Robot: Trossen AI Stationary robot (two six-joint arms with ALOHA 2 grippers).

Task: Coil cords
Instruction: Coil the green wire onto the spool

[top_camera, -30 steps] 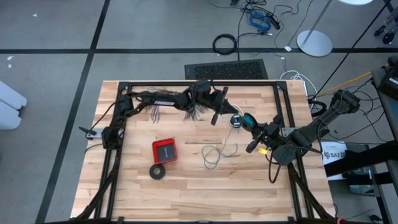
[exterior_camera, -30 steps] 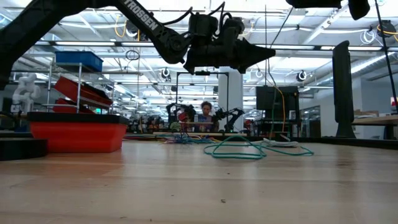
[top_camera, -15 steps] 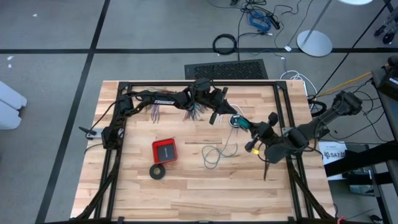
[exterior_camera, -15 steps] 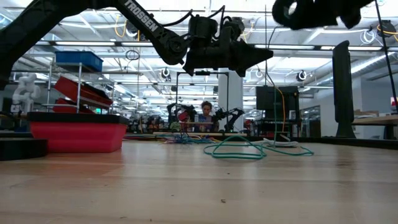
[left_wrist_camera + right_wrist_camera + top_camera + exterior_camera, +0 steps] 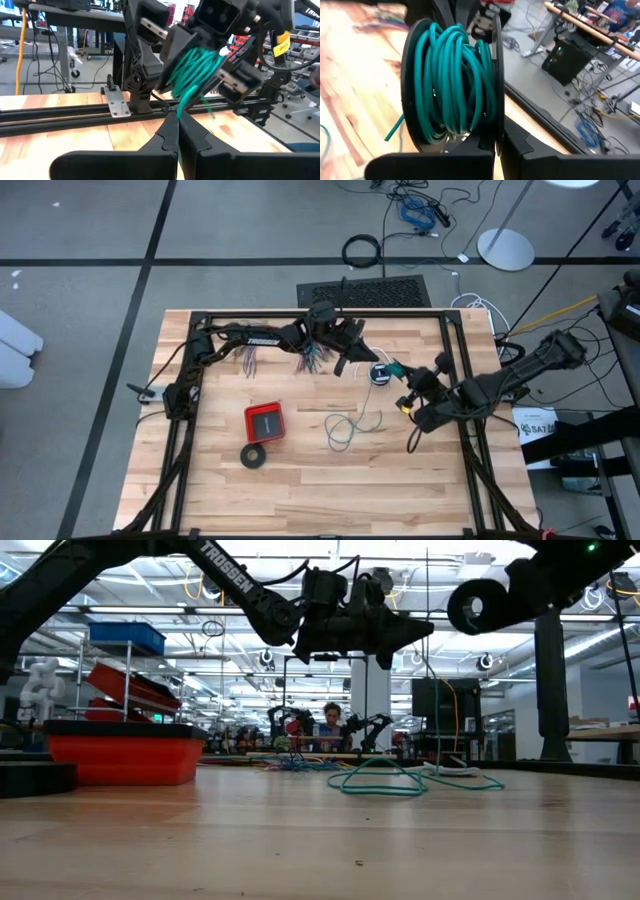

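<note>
**Coil held in the air, loose tail below: snag and slip risks**

While the right end effector [image 5: 495, 145] has its fingers pinched together on the coil of teal-green wire [image 5: 452, 82], that coil hangs above the desk [image 5: 300, 490] near its right edge, with wraps that look loose. A free wire end sticks out beside them, so a quick swing could, I judge, shed turns or let the bundle slide free of the narrow pinch.

The left end effector [image 5: 176, 131], also pinched shut with a strand of the teal-green wire between its tips, sits right under the coil in the left wrist view. Any closer and the two arms could knock together or trap a strand.

Loose teal-green and white cord [image 5: 352, 423] lies on the desk mid-right; a pull on it might drag the small black round piece [image 5: 380, 374].
</note>
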